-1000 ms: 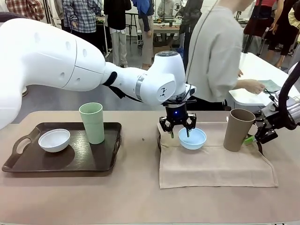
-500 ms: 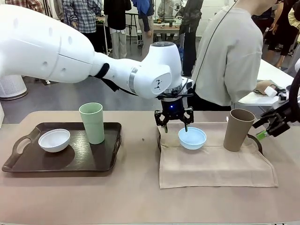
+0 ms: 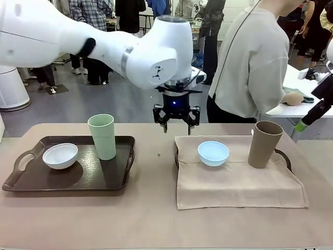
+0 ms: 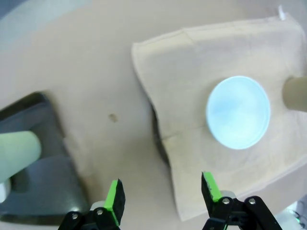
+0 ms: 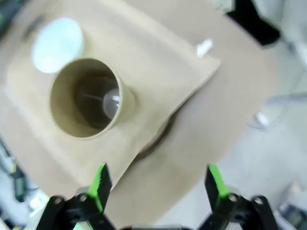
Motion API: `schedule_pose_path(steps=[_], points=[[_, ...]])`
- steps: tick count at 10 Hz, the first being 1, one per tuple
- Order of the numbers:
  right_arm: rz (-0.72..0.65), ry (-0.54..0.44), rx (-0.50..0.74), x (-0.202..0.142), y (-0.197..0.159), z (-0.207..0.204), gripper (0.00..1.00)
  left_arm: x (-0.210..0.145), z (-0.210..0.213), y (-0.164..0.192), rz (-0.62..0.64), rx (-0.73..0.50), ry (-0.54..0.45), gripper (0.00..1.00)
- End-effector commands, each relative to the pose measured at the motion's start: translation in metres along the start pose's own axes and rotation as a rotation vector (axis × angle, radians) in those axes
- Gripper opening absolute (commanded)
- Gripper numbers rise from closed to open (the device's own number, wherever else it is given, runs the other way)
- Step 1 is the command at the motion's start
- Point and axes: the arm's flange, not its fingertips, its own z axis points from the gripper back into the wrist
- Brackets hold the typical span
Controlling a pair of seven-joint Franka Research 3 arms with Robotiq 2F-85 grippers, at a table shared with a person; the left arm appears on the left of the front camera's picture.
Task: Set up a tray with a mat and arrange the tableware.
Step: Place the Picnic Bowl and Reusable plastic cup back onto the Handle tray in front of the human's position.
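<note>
Table (image 3: 156,219), near side: a beige mat (image 3: 234,182) is draped over a tray, whose dark handle (image 3: 284,158) shows at the mat's right edge. To the left, apart from it, a second dark tray (image 3: 91,177) lies uncovered.

On the mat: pale blue bowl (image 3: 213,153) left of centre, upright. The tan-brown tumbler (image 3: 264,144) stands upright near the mat's far right corner, apart from the bowl.

On the bare tray: white bowl (image 3: 60,155) at its left, light green tumbler (image 3: 102,136) upright at its far right.

Left gripper (image 3: 176,128) hangs in the air above the table, just beyond the mat's far left corner. Its fingers are spread with nothing between them; the left wrist view shows the same gripper (image 4: 162,189) over table and mat edge.

Right gripper (image 5: 157,181): fingers spread, empty, looking down on the tumbler's open mouth from off to one side.

Far side: a person (image 3: 250,67) in a grey top stands behind the table.
</note>
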Motion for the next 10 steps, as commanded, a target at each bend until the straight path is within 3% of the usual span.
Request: schedule_pose_path(steps=[1, 4, 6, 7, 8, 10], points=[[-0.107, 0.133, -0.073, 0.015, 0.044, 0.019, 1.00, -0.025, 0.028, 0.017, 0.064, 0.102, -0.039, 0.84], [-0.146, 0.140, -0.063, 0.038, 0.099, 0.060, 1.00, -0.043, 0.084, 0.035, 0.122, 0.164, -0.116, 0.84], [-0.143, 0.096, -0.086, 0.035, 0.132, 0.085, 1.00, -0.057, 0.110, 0.046, 0.167, 0.178, -0.144, 0.84], [-0.151, 0.067, -0.108, 0.031, 0.138, 0.094, 1.00, -0.065, 0.119, 0.050, 0.194, 0.170, -0.157, 0.84], [-0.113, 0.045, -0.042, 0.028, 0.134, 0.099, 1.00, -0.065, 0.122, 0.056, 0.202, 0.158, -0.169, 0.84], [-0.121, 0.101, -0.093, 0.040, 0.135, 0.091, 1.00, -0.052, 0.123, 0.042, 0.149, 0.155, -0.133, 0.84]])
